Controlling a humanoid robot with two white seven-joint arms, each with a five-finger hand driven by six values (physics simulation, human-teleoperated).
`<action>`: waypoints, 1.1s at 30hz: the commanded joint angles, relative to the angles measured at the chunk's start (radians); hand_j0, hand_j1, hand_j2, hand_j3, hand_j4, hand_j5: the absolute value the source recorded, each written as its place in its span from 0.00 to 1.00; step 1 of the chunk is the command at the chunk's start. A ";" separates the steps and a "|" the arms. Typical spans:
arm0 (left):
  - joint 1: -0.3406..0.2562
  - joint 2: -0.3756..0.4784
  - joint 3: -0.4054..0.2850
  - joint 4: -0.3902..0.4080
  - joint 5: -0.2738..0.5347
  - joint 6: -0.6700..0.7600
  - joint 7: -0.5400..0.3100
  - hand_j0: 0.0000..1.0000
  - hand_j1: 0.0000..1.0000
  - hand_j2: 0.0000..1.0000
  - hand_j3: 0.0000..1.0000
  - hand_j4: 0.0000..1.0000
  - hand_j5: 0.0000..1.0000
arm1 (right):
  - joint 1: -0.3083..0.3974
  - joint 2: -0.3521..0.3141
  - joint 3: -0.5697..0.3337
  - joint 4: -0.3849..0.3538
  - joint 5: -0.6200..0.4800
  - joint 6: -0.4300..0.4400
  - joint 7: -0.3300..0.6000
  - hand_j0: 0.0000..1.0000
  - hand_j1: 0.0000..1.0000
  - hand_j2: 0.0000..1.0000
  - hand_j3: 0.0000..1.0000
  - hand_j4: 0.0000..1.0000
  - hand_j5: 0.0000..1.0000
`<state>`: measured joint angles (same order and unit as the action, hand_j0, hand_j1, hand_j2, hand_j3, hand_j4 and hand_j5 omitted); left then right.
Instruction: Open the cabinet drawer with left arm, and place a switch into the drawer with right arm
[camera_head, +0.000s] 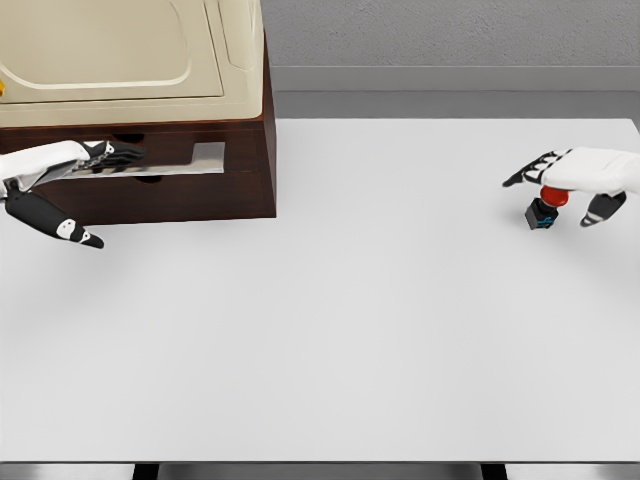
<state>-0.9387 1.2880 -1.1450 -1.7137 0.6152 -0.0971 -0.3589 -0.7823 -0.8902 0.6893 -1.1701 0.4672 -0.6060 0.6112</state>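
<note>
The switch (543, 208) is a small hard thing with a black box at the bottom and a red round top, and it sits on the white desk (350, 320) far to the right, well apart from the cabinet (200, 180). It looks light and stiff, so the right robot hand (580, 180), held open above the red top, should pinch the black sides. The left robot hand (105, 155) reaches its fingers into the drawer (205, 160) front, though whether it has a grip is unclear.

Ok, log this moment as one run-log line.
left robot hand: at drawer front, grip unclear | right robot hand: over switch on table | switch not in drawer
</note>
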 joint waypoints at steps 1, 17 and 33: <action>0.000 0.001 -0.004 -0.003 0.005 -0.004 -0.008 1.00 1.00 1.00 1.00 1.00 1.00 | 0.000 0.008 -0.001 0.020 0.007 0.003 0.000 1.00 1.00 1.00 1.00 1.00 1.00; 0.043 0.053 -0.015 -0.035 0.006 -0.061 -0.012 1.00 1.00 1.00 1.00 1.00 1.00 | -0.021 0.047 0.027 0.064 0.025 0.006 0.000 1.00 1.00 1.00 1.00 1.00 1.00; 0.058 0.122 -0.032 -0.049 0.011 -0.156 -0.094 1.00 1.00 1.00 1.00 1.00 1.00 | -0.054 0.085 0.041 0.125 0.056 0.003 0.000 1.00 1.00 1.00 1.00 1.00 1.00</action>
<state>-0.8806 1.3971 -1.1620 -1.7705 0.6807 -0.2386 -0.4398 -0.8391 -0.8063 0.7306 -1.0461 0.5253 -0.6049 0.6112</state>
